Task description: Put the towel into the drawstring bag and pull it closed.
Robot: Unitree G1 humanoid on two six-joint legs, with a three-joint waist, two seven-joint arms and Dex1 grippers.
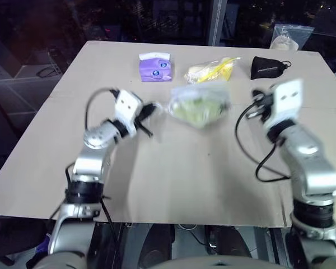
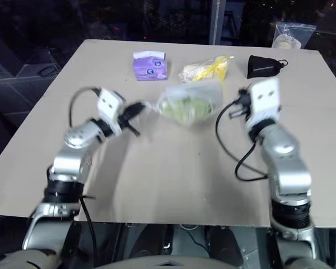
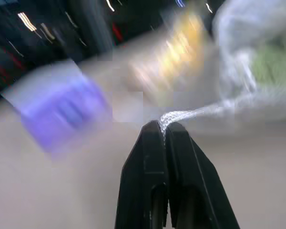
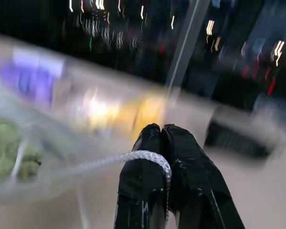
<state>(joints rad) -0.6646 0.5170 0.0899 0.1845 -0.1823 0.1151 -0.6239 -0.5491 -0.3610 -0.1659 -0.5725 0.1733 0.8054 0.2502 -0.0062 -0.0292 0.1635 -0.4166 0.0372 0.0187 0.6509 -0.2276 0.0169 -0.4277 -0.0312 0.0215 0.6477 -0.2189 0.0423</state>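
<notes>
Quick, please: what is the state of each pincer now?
Left pincer: shut on the bag's cord.
Right pincer: shut on the cord too.

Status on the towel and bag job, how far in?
Done: the towel sits inside the drawstring bag. In hand: the left gripper and right gripper are each shut on a cord, bag slung between them. Left: cinching the mouth fully closed.

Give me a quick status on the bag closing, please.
Both end effectors, left and right, shut on cords. Towel inside drawstring bag, held between them. Nothing in the way.
</notes>
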